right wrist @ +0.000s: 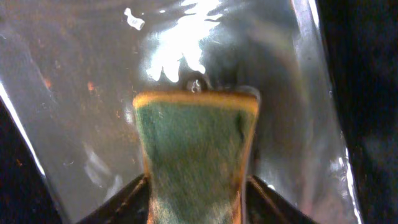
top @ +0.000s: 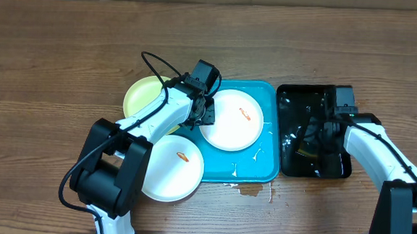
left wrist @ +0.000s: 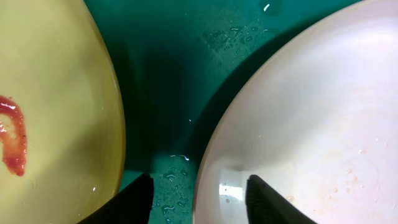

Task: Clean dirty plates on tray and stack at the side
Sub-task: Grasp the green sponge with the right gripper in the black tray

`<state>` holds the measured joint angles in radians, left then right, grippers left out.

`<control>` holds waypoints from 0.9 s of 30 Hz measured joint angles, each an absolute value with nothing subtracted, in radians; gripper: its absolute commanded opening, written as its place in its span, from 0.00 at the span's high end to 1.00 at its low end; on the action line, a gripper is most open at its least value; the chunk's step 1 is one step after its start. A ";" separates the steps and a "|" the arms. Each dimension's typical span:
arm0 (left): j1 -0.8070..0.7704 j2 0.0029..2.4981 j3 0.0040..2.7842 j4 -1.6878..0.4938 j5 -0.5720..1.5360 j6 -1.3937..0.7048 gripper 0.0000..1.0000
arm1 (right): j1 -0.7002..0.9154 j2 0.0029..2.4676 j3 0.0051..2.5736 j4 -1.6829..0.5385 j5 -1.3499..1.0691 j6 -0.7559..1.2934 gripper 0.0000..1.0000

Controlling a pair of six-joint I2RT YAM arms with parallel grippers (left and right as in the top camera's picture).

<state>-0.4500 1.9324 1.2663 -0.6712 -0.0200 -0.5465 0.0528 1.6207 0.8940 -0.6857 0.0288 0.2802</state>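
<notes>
Right hand (right wrist: 198, 198) around blurred sponge (right wrist: 196, 140)

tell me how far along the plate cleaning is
Done: nothing; the centre white plate, the front white plate and the yellow-green plate all show smears, unstacked. In hand: the right gripper pinches a sponge in the black tray; the left gripper, jaws open, straddles the centre white plate's rim. Left: wiping and stacking all three.

The left arm (top: 158, 114) reaches in from the near edge of the table (top: 53, 49) and leans to the right. The left gripper (left wrist: 200, 202) points down, and its two fingers are apart. The right arm (top: 370, 145) bends in to the left. The right gripper (right wrist: 198, 199) points down and squeezes a sponge (right wrist: 196, 149).
</notes>
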 measured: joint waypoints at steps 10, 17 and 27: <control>-0.450 1.932 1.266 -0.680 -0.020 -0.548 0.66 | 0.053 1.620 0.894 -0.709 0.021 0.283 0.95; -0.450 1.932 1.266 -0.703 -0.020 -0.547 0.79 | 0.053 1.620 0.894 -0.712 0.022 0.281 0.60; -0.450 1.932 1.266 -0.714 -0.020 -0.548 0.77 | 0.053 1.620 0.894 -0.711 0.022 0.284 0.87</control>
